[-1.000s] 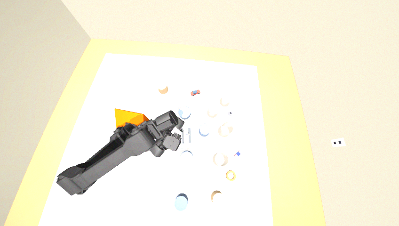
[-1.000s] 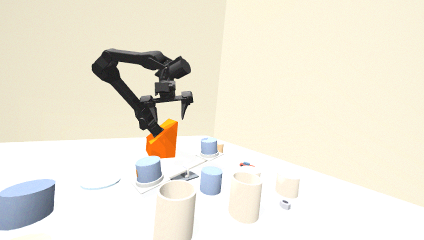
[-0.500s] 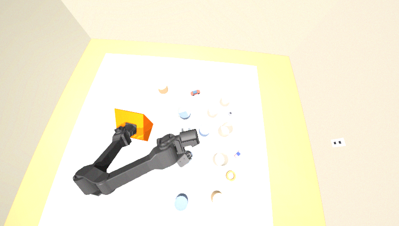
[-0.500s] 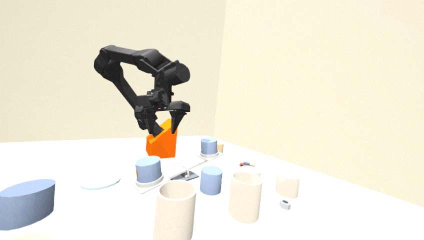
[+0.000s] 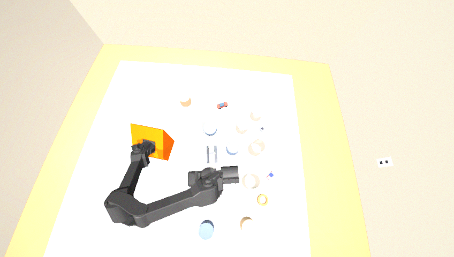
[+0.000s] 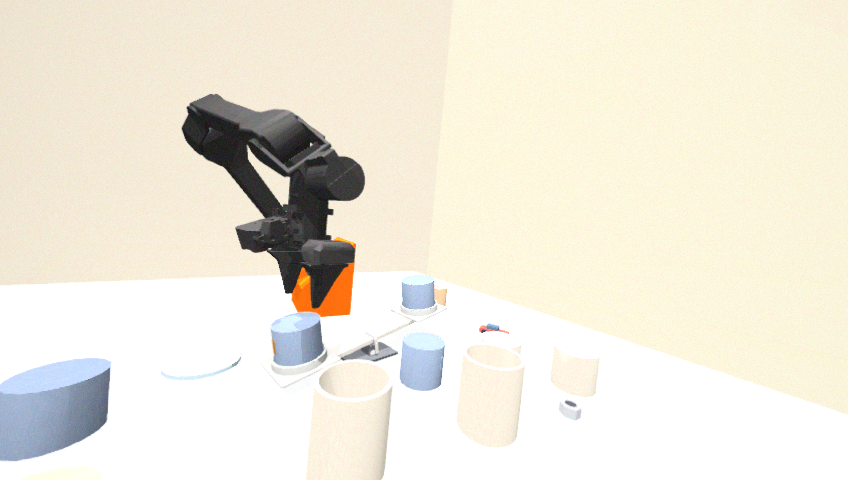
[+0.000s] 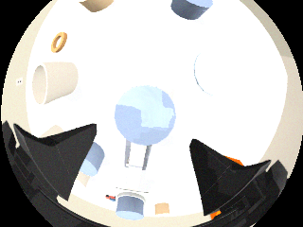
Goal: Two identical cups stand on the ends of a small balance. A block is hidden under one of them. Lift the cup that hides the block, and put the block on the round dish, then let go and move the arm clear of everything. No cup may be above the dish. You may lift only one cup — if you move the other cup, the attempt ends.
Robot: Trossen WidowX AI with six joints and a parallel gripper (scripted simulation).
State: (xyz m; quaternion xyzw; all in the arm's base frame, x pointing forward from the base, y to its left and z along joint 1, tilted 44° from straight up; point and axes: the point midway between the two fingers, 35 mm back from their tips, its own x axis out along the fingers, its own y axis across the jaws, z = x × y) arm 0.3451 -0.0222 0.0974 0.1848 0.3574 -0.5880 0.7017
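Evidently the job in hand is lining up over one cup of the balance (image 5: 207, 154) (image 6: 383, 352) (image 7: 128, 153). The end effector (image 5: 212, 176) (image 6: 302, 299) (image 7: 145, 132) is wide open, empty and above the balance's near-end cup (image 6: 296, 340) (image 7: 145, 114), as the exterior view has it. The far-end cup (image 5: 210, 128) (image 6: 417, 292) (image 7: 130, 207) sits upright at the balance's other end. No block shows; by the task it is under one of these two, and I can't read the balance's tilt surely enough to say which.

To do this well, settle the choice first, since the heavier end should sink. If it's the near one, descend straight, one finger each side, without pressing on the cup's top or nudging the balance; close gently, then raise it vertically. Set it on the counter (image 5: 159, 108) (image 6: 148, 321) (image 7: 156, 57), away from the dish (image 6: 201, 365) (image 7: 208, 76) beside the balance's near end.
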